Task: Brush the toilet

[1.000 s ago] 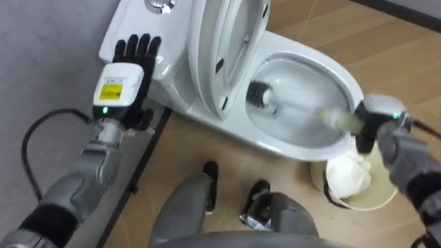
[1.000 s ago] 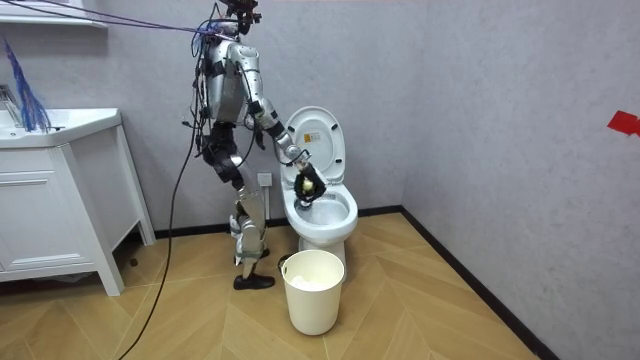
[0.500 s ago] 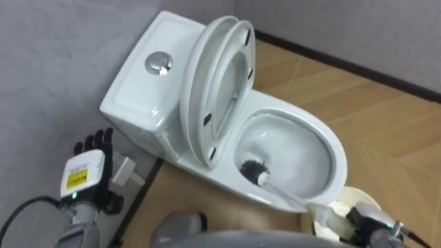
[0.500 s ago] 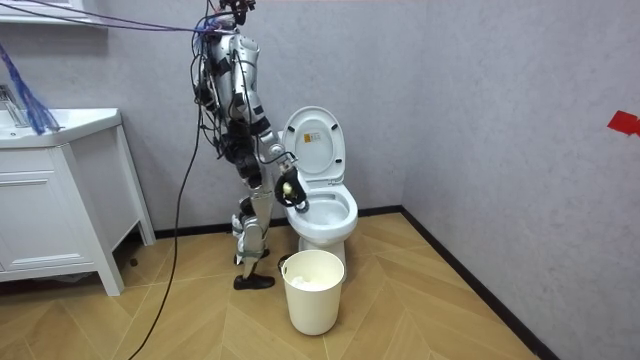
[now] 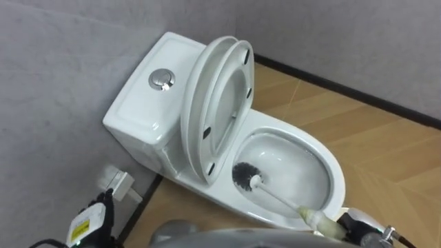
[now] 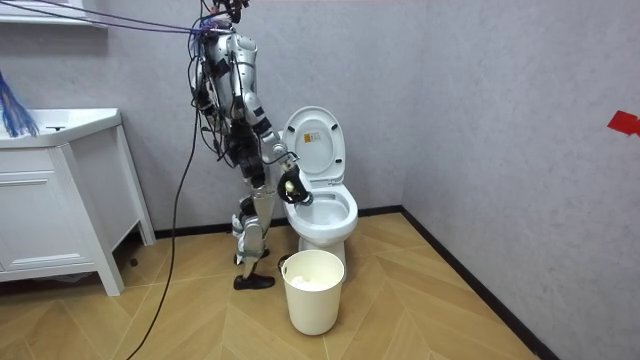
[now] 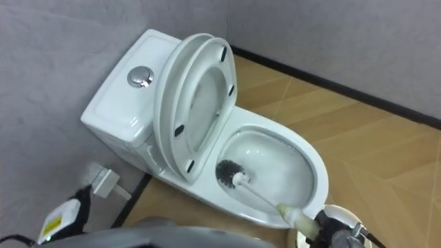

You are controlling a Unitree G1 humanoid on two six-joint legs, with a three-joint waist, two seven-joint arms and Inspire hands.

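My right hand (image 5: pixel 360 223) has its fingers curled round the toilet brush (image 5: pixel 243 176) handle. The bristle end is inside the toilet (image 5: pixel 335 165) bowl, near the back. My left hand (image 5: pixel 91 222) is low beside the tank; I cannot tell if it is open.

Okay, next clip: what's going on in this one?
The robot stands beside the toilet, whose lid is up, and holds a brush in its right hand. The bristle head is down in the bowl, near the hinge side. Its left hand hangs low by the tank, idle. A bin stands in front of the toilet.
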